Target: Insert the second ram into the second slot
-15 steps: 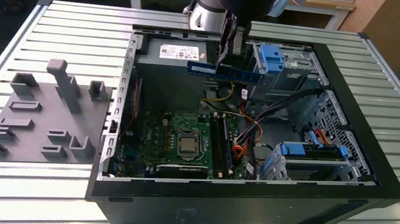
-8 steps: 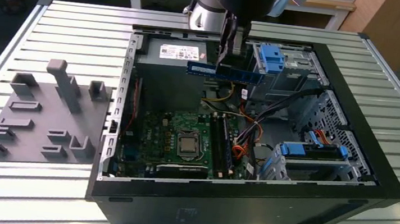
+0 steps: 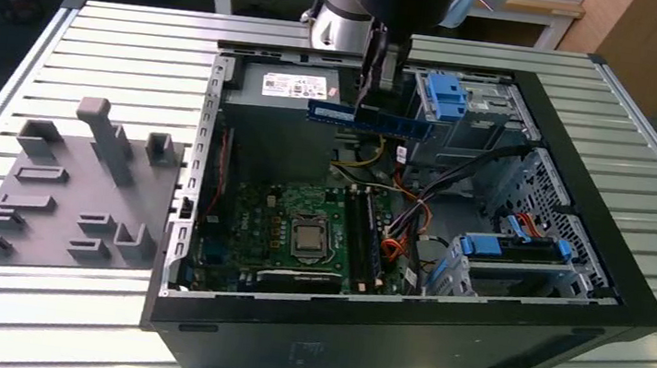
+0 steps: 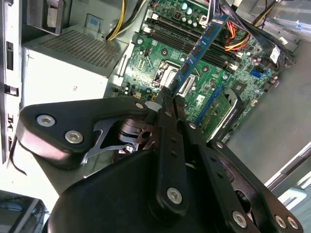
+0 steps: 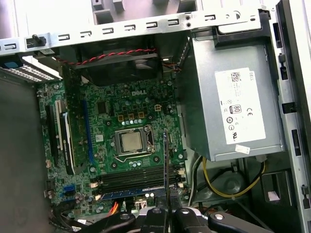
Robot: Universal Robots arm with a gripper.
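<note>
Second ram gripped, not seated yet.
The gripper (image 3: 374,104) pinches the second ram (image 3: 336,113) in the air over the open computer case (image 3: 348,339), beside its power supply (image 3: 276,95), well above the motherboard's memory slots (image 5: 136,178).

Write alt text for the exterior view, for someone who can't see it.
The gripper holds the second ram, a blue stick, roughly level above an open computer case whose green motherboard lies exposed. A grey moulded fixture lies on the slatted metal table at the exterior view's left.
</note>
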